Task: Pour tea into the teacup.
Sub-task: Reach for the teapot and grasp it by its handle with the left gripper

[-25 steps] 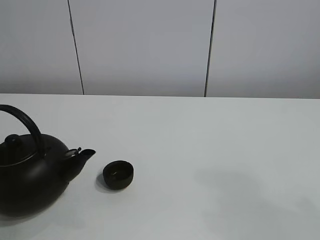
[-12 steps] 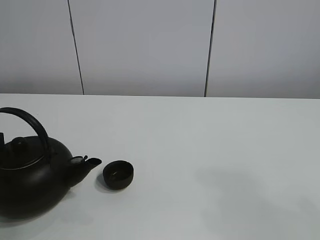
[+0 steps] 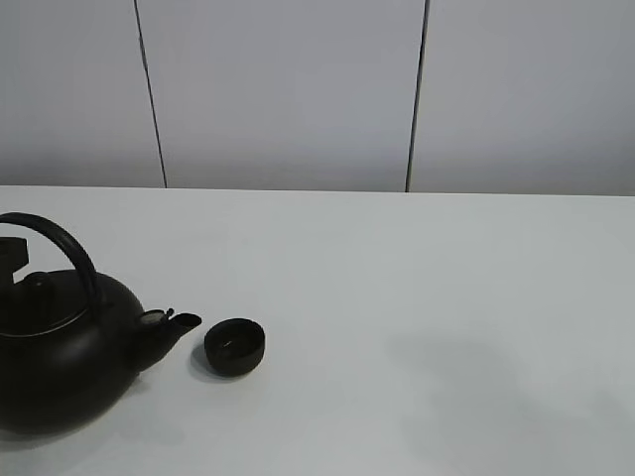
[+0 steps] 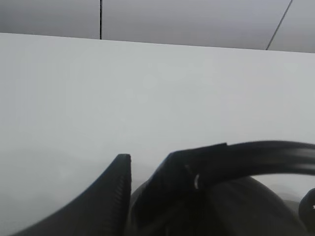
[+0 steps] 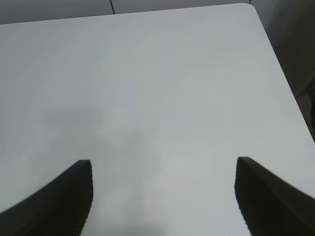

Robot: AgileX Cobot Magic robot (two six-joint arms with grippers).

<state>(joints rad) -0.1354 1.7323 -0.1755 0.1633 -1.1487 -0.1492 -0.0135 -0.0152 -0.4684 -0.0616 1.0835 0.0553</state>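
Note:
The big black teapot [image 3: 60,362] stands on the white table [image 3: 417,297] at the left, its spout [image 3: 179,323] level and just left of the teacup [image 3: 235,346]. The teacup is small, round, black and upright. No trickle of tea shows. A bit of my left gripper [image 3: 10,253] shows at the left edge, under the arched handle [image 3: 69,253]. In the left wrist view its fingertips stand narrowly apart [image 4: 145,164] by the handle's end [image 4: 256,157]; I cannot tell if they grip it. My right gripper [image 5: 162,167] is open and empty over bare table.
A grey panelled wall [image 3: 298,89] runs behind the table's far edge. The table's rounded right corner [image 5: 251,7] shows in the right wrist view. Bare white tabletop stretches to the right of the teacup.
The teapot shifted right and came down level, its spout dropping toward the teacup, then stayed still. A piece of my left gripper has come into view at the left edge.

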